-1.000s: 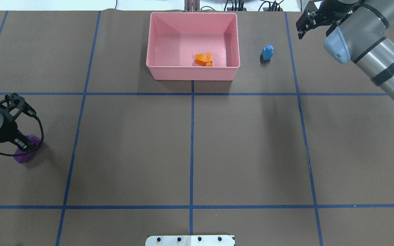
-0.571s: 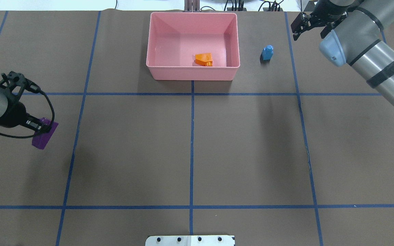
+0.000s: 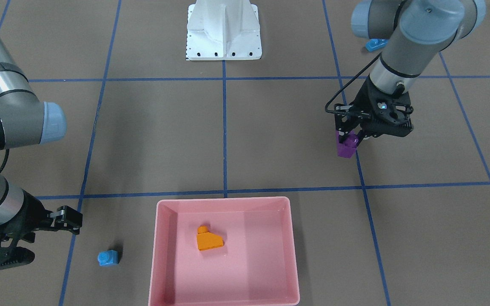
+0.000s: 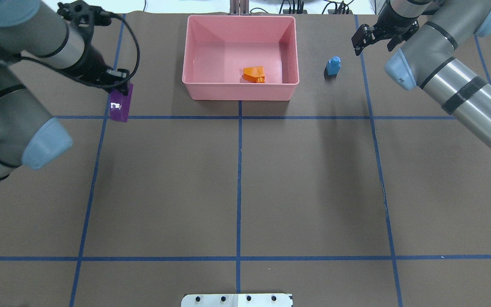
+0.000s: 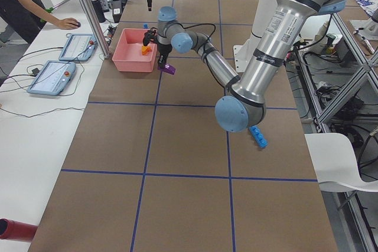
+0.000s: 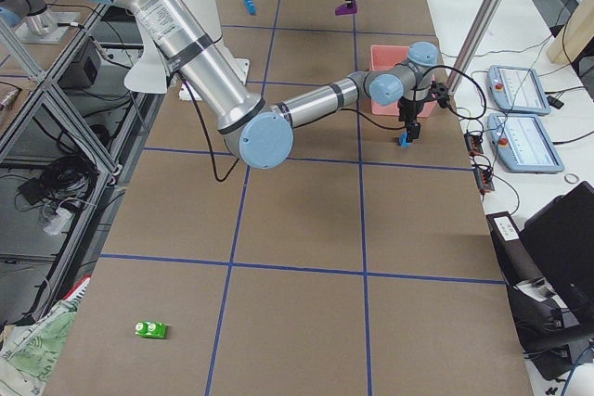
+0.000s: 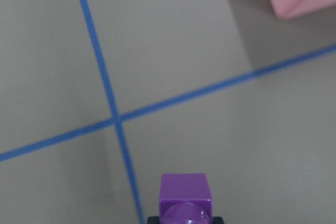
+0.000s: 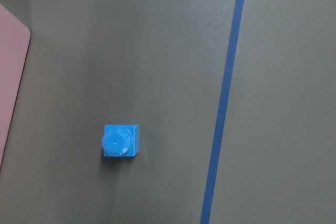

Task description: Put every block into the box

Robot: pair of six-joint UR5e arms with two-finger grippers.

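Left gripper (image 4: 119, 83) is clamping the purple oblong plastic brick (image 4: 120, 104) above the table, left of the shallow pink plastic tray (image 4: 240, 91) containing the orange sloped brick (image 4: 254, 74); right gripper (image 4: 373, 39), fingers apart, is hovering near the small blue one-stud brick (image 4: 333, 66); only the side views are showing the green two-stud brick (image 6: 151, 329).

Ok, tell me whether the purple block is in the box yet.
Out. The purple block is gripped by the left gripper, off to the side of the box; only the orange block lies inside.
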